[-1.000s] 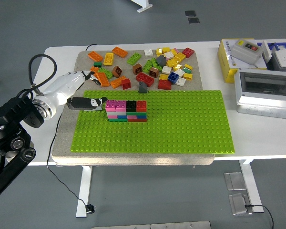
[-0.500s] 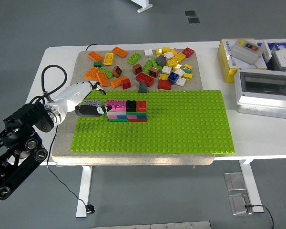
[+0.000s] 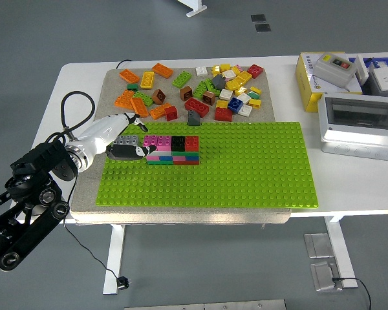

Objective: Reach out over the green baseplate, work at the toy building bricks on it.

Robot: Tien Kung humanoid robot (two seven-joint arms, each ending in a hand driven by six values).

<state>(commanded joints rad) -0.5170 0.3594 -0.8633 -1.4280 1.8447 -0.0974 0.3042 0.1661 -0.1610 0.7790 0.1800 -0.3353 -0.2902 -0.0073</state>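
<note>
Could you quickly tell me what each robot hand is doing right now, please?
Left robot hand: open around a grey brick, at the left end of the brick wall on the green baseplate.
Right robot hand: not in view.

A grey floor (image 3: pixel 181 39) is seen all around a white table (image 3: pixel 362 190), evenly lit. The table is carried on white legs (image 3: pixel 114 255) with flat feet. Two dark square plates (image 3: pixel 260 22) are set into the floor beyond the far edge, and a white furniture foot (image 3: pixel 195 8) is cut off at the top. A black cable (image 3: pixel 84 248) is trailed below the table to the floor.
</note>
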